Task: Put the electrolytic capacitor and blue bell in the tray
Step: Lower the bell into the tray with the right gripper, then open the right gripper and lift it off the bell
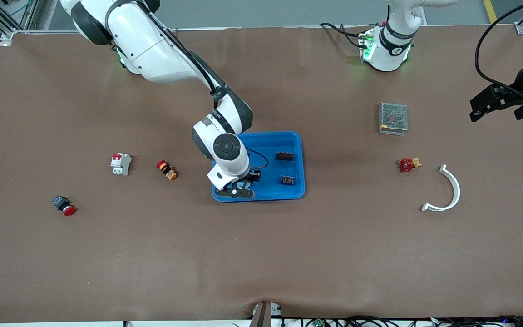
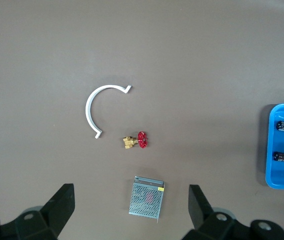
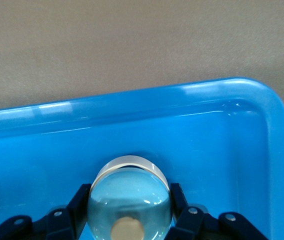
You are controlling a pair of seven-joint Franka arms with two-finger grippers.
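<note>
The blue tray [image 1: 298, 150] sits at the centre of the front view on the brown counter [image 1: 261, 254]. The right end effector [image 1: 242, 186] is down inside the tray, at the corner nearest the front camera on the right arm's side. Its fingers [image 3: 178, 202] press against both sides of the bell [image 3: 129, 195], a pale blue glossy dome. Two small dark parts [image 1: 284, 156] lie apart in the tray's other half; which one is the capacitor cannot be told.

The left arm waits. Its end effector [image 1: 493, 104] hangs with fingers spread wide over the counter at the left arm's end. Its wrist view looks down on a metal mesh box [image 2: 147, 198], a red-handled valve [image 2: 136, 142] and a white curved strip [image 2: 93, 107].

Toward the right arm's end lie a white circuit breaker [image 1: 120, 163], an orange-and-red button [image 1: 166, 170] and, lower in the frame, a red push button [image 1: 64, 205].
</note>
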